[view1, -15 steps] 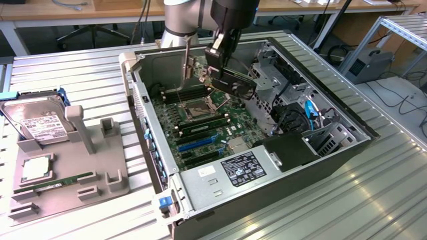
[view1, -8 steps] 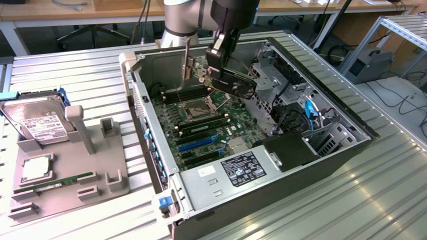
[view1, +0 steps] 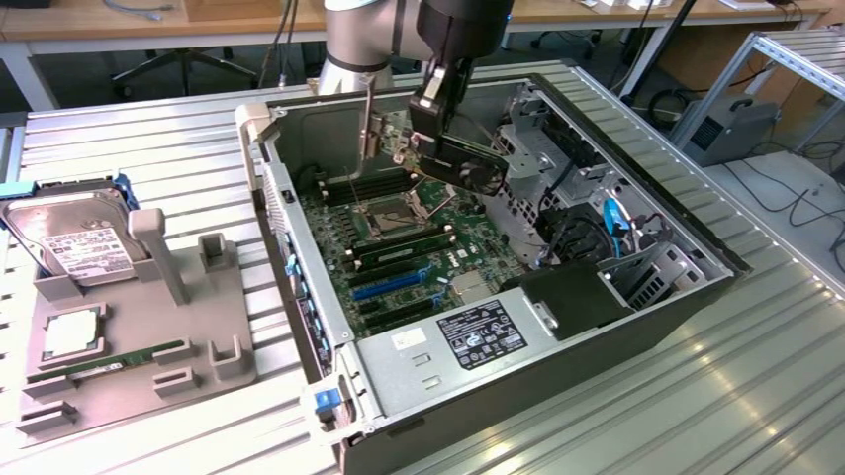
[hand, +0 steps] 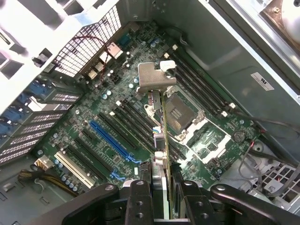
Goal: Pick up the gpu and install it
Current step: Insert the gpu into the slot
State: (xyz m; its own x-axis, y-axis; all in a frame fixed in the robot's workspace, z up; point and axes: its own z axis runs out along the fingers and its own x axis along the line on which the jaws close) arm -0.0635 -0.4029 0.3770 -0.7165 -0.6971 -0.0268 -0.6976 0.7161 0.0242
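My gripper (view1: 430,129) hangs inside the open computer case (view1: 284,188) and is shut on the gpu (view1: 458,166). The gpu is a green card with a black cooler, and its silver end bracket (view1: 367,124) points upward. It is held on edge above the motherboard (view1: 396,252), apart from it. In the wrist view the gpu (hand: 161,136) runs edge-on away from my gripper (hand: 164,190). Its bracket tab (hand: 154,77) lies over the board between the CPU socket (hand: 183,112) and the long slots. The blue expansion slot (hand: 112,140) lies to one side of the card.
A grey parts fixture (view1: 145,336) on the exterior view's left carries a hard drive (view1: 73,242), a CPU (view1: 73,336) and a RAM stick (view1: 126,358). Inside the case are the power supply (view1: 462,341), a drive cage (view1: 555,158) and cables (view1: 614,223).
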